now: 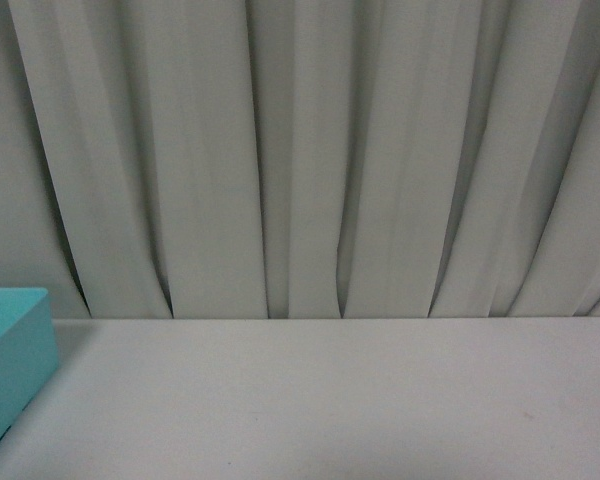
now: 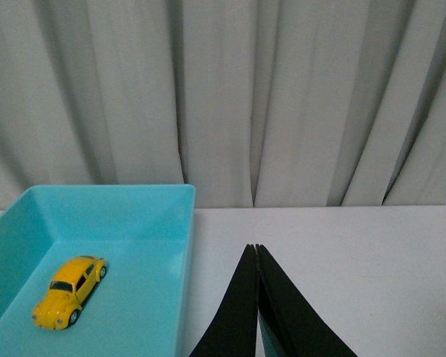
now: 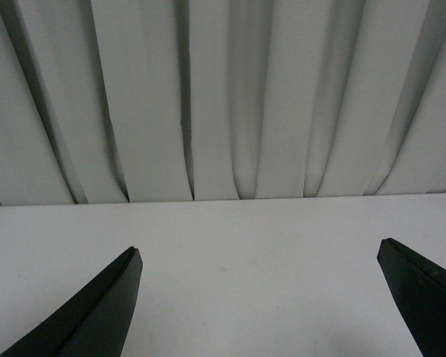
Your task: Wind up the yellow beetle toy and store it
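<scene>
The yellow beetle toy point(image 2: 69, 291) already lies inside the turquoise tray point(image 2: 187, 223) on the table point(image 2: 342, 253), its long axis slanted across the tray floor. It sits to one side of the left gripper point(image 2: 254, 249), whose fingers are pressed together, empty. The right gripper point(image 3: 260, 253) is spread wide, holding nothing.

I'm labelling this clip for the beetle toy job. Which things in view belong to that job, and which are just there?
Belongs to the job:
- beetle toy, lying in the bin
- turquoise bin, holding the toy
- left gripper, shut, empty
- right gripper, open, empty

Just there:
- white table
- grey curtain behind it
</scene>
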